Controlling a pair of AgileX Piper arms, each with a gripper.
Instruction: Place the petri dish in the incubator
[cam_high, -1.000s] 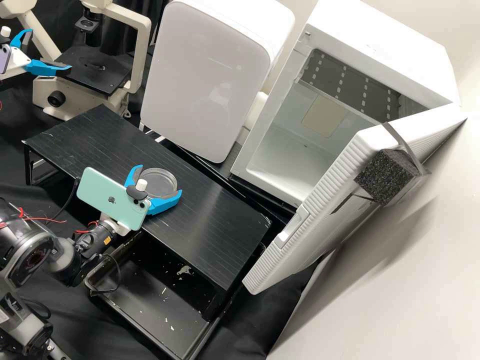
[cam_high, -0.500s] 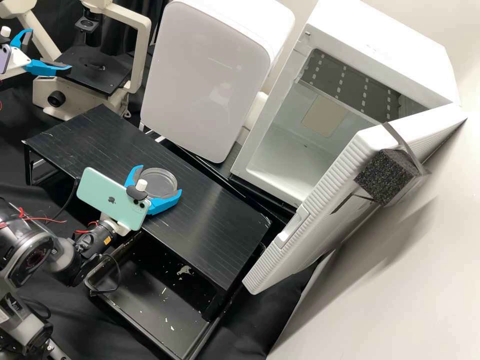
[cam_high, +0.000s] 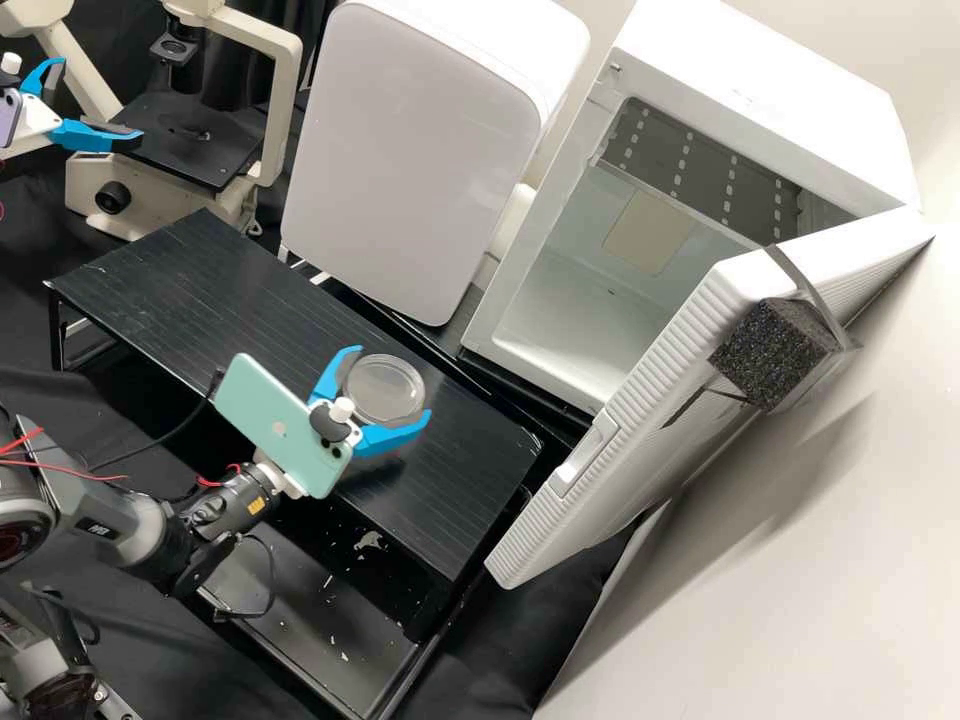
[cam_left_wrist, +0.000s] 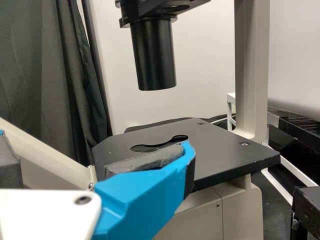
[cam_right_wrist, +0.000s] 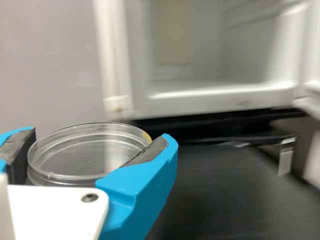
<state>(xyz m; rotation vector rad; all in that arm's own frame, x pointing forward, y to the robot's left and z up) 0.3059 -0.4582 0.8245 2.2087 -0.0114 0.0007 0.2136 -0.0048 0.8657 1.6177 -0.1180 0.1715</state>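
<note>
While your right gripper (cam_high: 391, 383) has the petri dish (cam_right_wrist: 87, 152) pinched flat between its dark pads (cam_right_wrist: 150, 152), the bigger risk is in the approach to the incubator (cam_high: 765, 110). Its open mouth lies ahead of those fingertips, beyond the far edge of the black riser (cam_high: 450, 470), with the swung-out door (cam_high: 640, 490) off to their right. If you go in too low, you could catch the blue fingers or the dish on the front sill (cam_high: 530, 378); if you drift right, the door's ribbed edge could knock them. The dish looks level, but only its sides are gripped, so a bump or a sharp tilt could let it slip or part its lid. Watch the tool's width too: the fingers stand about the dish's width apart, one on each side, pads against the rim, and they'll need room to spread inside when you release. Your left gripper (cam_high: 100, 98) is beside the microscope (cam_high: 284, 115), fingers wide apart with nothing between them, near the stage (cam_left_wrist: 220, 160).
</note>
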